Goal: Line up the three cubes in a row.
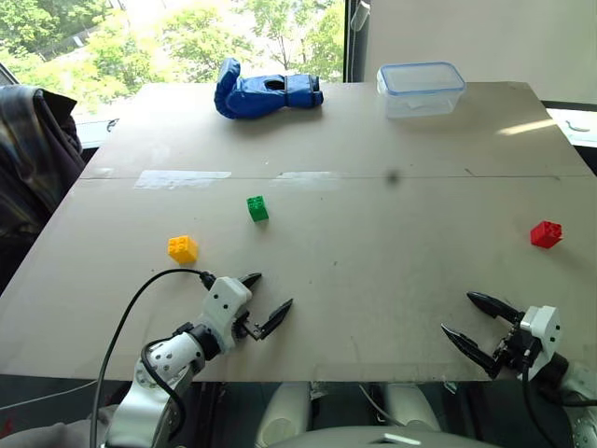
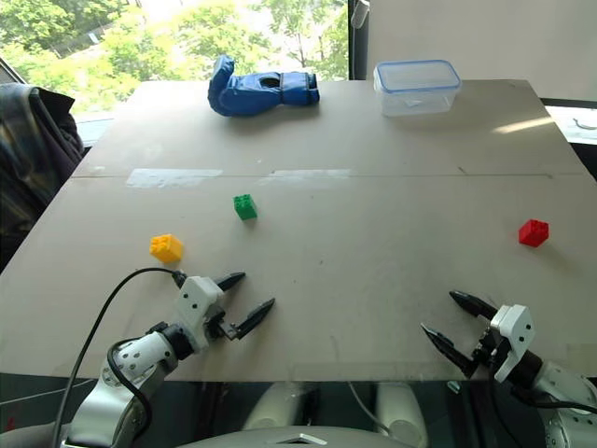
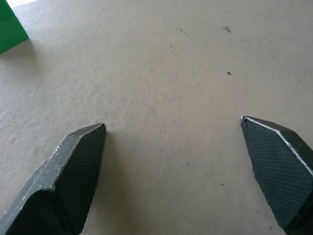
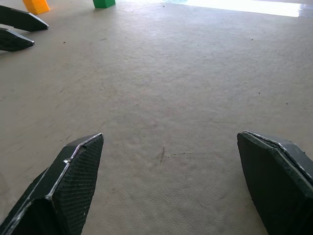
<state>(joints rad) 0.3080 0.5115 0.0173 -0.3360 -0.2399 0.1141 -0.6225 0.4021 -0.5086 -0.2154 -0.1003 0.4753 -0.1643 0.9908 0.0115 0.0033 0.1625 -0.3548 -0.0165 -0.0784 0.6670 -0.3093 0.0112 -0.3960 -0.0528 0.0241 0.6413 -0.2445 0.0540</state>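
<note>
No writing, label, brand, number or sign can be read on anything in these views.

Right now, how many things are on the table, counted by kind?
Cubes: 3, a red cube, a green cube and a yellow cube
Gloves: 1, a blue glove
Containers: 1, a clear container with its lid on
Total: 5
</note>
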